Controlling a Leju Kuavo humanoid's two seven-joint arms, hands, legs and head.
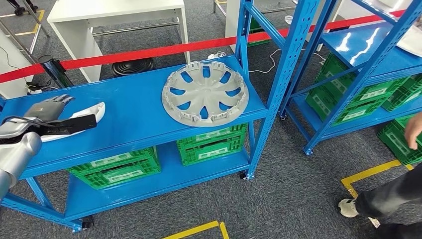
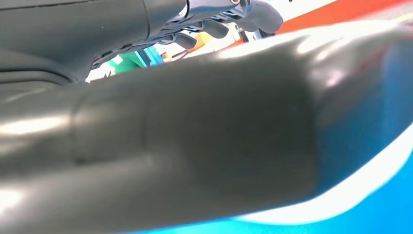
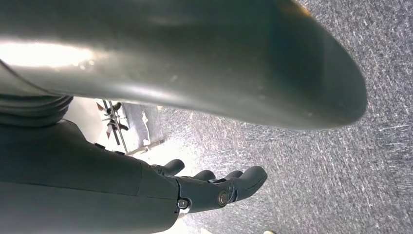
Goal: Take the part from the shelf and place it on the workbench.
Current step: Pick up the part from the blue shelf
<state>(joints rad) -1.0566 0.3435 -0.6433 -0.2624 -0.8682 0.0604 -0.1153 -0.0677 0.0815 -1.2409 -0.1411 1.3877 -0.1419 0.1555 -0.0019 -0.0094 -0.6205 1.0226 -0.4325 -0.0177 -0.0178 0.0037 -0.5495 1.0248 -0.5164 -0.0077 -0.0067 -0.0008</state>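
The left hand (image 1: pixel 50 107) sits over the near-left end of the blue shelf (image 1: pixel 134 107), and directly beneath and just beyond its fingers (image 1: pixel 62 99) lies the part (image 1: pixel 94 110): a long, flat white piece. In the head view the hand lies on top of the part's near end, and the black strip across the part belongs to the robot's wrist. Whether the fingers are clamped around the part or only resting on it cannot be told; the left wrist view is blurred by the thumb close to the lens, with only a white edge of the part (image 2: pixel 360 190) visible against the blue.

The part's long axis runs from the hand's side outward toward the wheel cover (image 1: pixel 205 93), nearly level with the shelf's front edge, and its rounded white tip points that way, away from the fingers. So the axis lies roughly in line with the left forearm, not across the fingers. That is the relation the lift appears to turn on: a grip at one end leaves most of the length sticking out past the fingers, likely to droop or twist.

The right hand (image 3: pixel 219 187) hangs over grey carpet, fingers loosely apart and holding nothing, well away from the shelf. The left hand is plainly the nearer one.
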